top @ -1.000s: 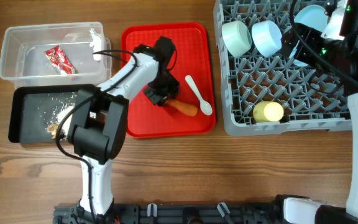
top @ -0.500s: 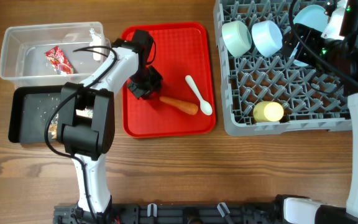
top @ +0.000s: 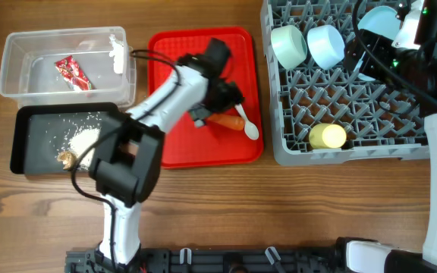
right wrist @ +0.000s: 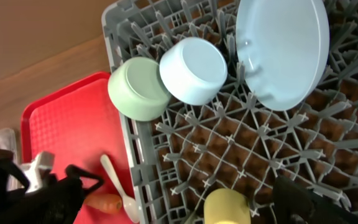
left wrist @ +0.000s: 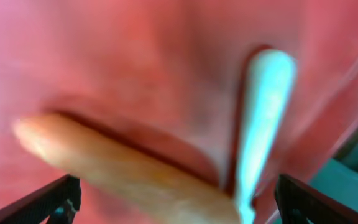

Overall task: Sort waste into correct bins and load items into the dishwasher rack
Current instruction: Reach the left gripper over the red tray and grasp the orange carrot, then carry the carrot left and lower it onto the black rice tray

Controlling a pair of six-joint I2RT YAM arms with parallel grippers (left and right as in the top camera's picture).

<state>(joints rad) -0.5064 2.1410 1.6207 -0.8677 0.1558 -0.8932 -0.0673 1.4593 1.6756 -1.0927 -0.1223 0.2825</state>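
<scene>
Left gripper (top: 217, 112) is low over the red tray (top: 174, 152) at mid desk, jaws wide, holding nothing. The left wrist view is blurred, but both fingertips (left wrist: 55, 196) show far apart, with the carrot (top: 226, 120) and spoon (top: 244, 120) between them. The carrot lies flat on the tray's right half. Its end meets the spoon handle, touching or just beside, can't tell.

Right gripper (right wrist: 180, 183) hangs above the rack (top: 294, 155), over the far right corner. Jaws look wide with nothing between.

The rack fills the right side of the desk. In its far rows the green bowl (top: 288, 45) and blue bowl (top: 326, 45) are tipped on their sides, touching each other. The plate (top: 381, 23) stands on edge just right of them. The cup (top: 328, 136) lies on its side near the rack's near edge.

The tub (top: 10, 83) sits at the far left corner and holds the wrapper (top: 72, 73) and paper scrap (top: 116, 53). The black tray (top: 21, 144) sits against its near side, along the left edge. In it are rice grains (top: 82, 136) and the brown scrap (top: 65, 158).
</scene>
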